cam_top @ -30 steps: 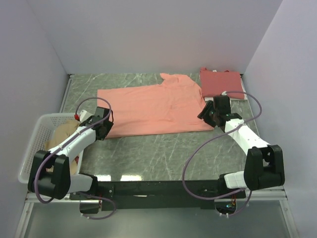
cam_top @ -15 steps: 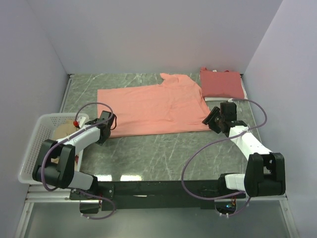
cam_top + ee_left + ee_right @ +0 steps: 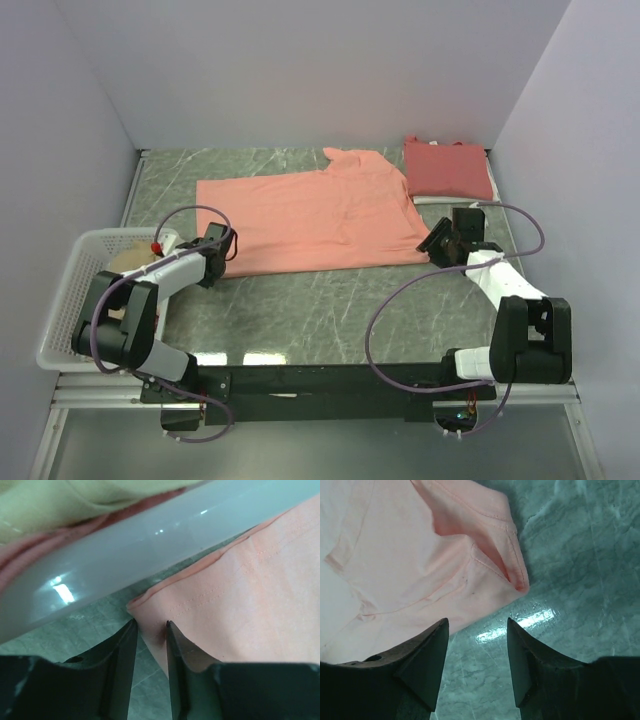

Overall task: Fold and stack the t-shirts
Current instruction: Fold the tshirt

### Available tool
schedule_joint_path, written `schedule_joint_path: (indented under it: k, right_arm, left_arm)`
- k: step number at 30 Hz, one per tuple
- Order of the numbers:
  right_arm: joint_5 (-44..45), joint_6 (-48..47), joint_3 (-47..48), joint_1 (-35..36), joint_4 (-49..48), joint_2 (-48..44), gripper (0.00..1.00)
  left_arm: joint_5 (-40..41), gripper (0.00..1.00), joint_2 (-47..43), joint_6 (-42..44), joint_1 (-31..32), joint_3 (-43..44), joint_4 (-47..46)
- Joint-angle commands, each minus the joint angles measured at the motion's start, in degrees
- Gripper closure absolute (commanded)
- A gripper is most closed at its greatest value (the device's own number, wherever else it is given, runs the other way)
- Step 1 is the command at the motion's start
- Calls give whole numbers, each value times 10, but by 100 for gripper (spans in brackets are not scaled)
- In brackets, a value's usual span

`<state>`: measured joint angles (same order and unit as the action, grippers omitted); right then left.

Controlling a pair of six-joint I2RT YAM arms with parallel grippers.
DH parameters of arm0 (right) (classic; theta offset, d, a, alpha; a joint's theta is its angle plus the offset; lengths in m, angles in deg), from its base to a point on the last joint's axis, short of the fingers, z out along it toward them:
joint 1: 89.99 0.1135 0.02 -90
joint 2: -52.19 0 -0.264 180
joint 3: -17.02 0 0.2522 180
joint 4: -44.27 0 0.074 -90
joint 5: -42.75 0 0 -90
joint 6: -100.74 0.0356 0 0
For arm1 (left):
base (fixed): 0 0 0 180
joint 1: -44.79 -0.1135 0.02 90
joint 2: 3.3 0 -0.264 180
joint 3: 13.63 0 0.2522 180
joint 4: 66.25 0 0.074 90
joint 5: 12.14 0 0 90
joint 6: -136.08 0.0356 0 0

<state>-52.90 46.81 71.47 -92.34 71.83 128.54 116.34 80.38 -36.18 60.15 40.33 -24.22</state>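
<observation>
A salmon t-shirt (image 3: 310, 215) lies spread flat across the middle of the table. A folded red t-shirt (image 3: 447, 168) sits at the back right. My left gripper (image 3: 218, 250) is at the shirt's near-left corner. In the left wrist view its jaws stand narrowly apart (image 3: 151, 624), with the hem corner (image 3: 150, 615) between them. My right gripper (image 3: 440, 243) is at the shirt's near-right corner. In the right wrist view it is open and empty (image 3: 476, 621), with the bunched sleeve corner (image 3: 515, 575) just ahead of the fingertips.
A white basket (image 3: 70, 300) stands at the left edge and holds tan clothing (image 3: 125, 270). Its rim (image 3: 150, 545) runs close above the left fingers. The green marble table (image 3: 330, 300) is walled on three sides.
The left gripper has moved down to the shirt's near-left corner. The right gripper has slid right and out to the near-right corner. The shirt has not moved.
</observation>
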Motion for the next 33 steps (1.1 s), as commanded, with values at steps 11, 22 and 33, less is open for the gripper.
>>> schedule_joint_path:
  k: [11,22,33]
  right_arm:
    - [20,-3,-7,-13,1,9,39]
    - [13,21,-18,-35,-42,66,42]
    - [17,30,3,-36,-74,112,61]
  left_arm:
    - [16,86,30,-7,-7,18,5]
    - [17,99,-4,17,-7,25,13]
    - [11,99,-10,38,-7,33,13]
